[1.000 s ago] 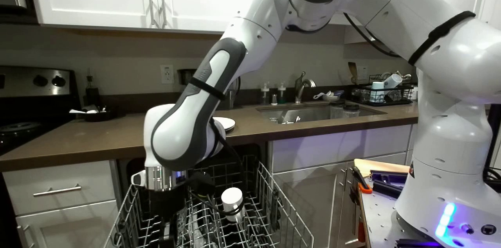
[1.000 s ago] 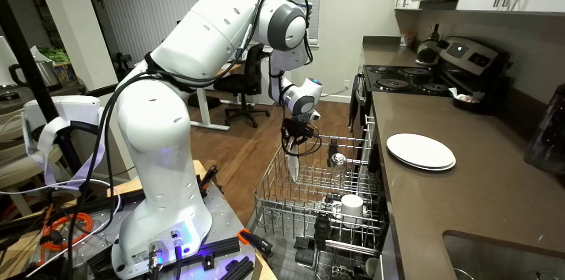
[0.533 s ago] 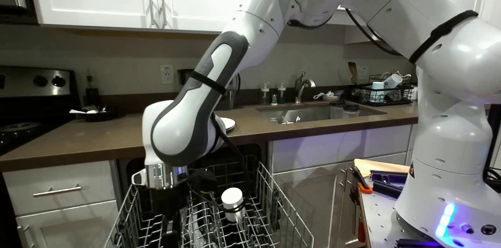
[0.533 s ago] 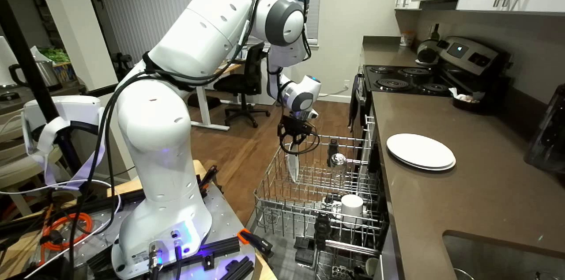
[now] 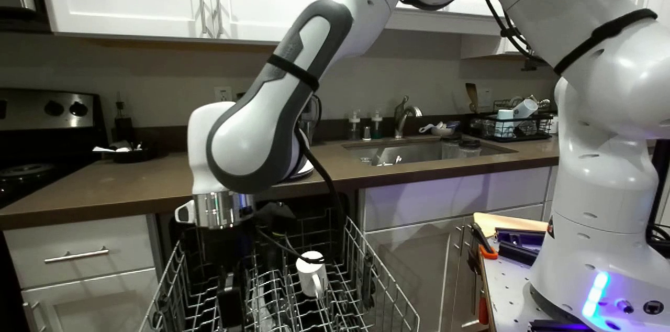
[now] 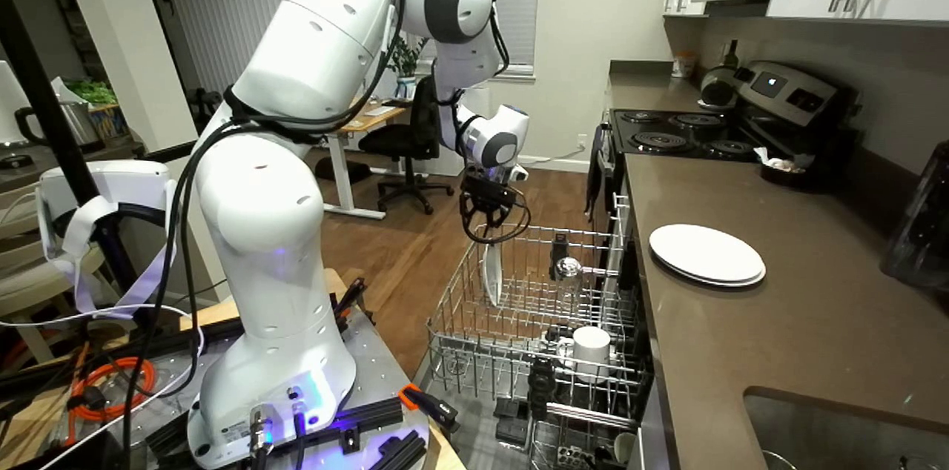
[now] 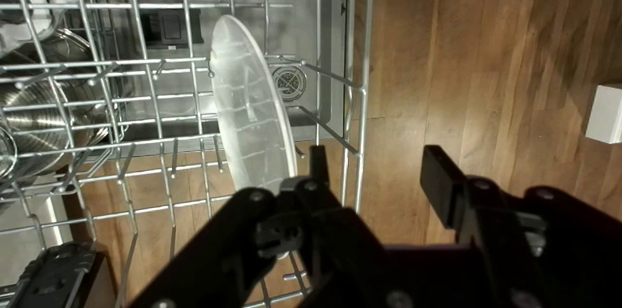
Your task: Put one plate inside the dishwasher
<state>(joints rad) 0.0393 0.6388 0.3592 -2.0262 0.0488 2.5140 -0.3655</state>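
Note:
A round white plate [image 6: 492, 276] stands on edge in the dishwasher's wire rack [image 6: 474, 342], near the pulled-out end. In the wrist view the plate [image 7: 250, 109] leans between the tines, beside the rack's side rail [image 7: 362, 118]. My gripper [image 7: 379, 172] is open, with nothing between its fingers. In the wrist view its left finger covers the plate's lower end. In an exterior view the gripper [image 6: 489, 222] is above the plate. More white plates [image 6: 708, 255] lie stacked on the counter. In an exterior view the arm hides the standing plate.
A white mug [image 5: 312, 275] stands in the rack, and a clear glass [image 6: 569, 277] is behind it. The brown counter edge [image 6: 645, 292] runs along the dishwasher. Loose cables hang around the gripper. The stove [image 6: 682, 133] is beyond the counter.
The arm and gripper have moved up, away from the standing plate. The plate has stayed in place in the rack.

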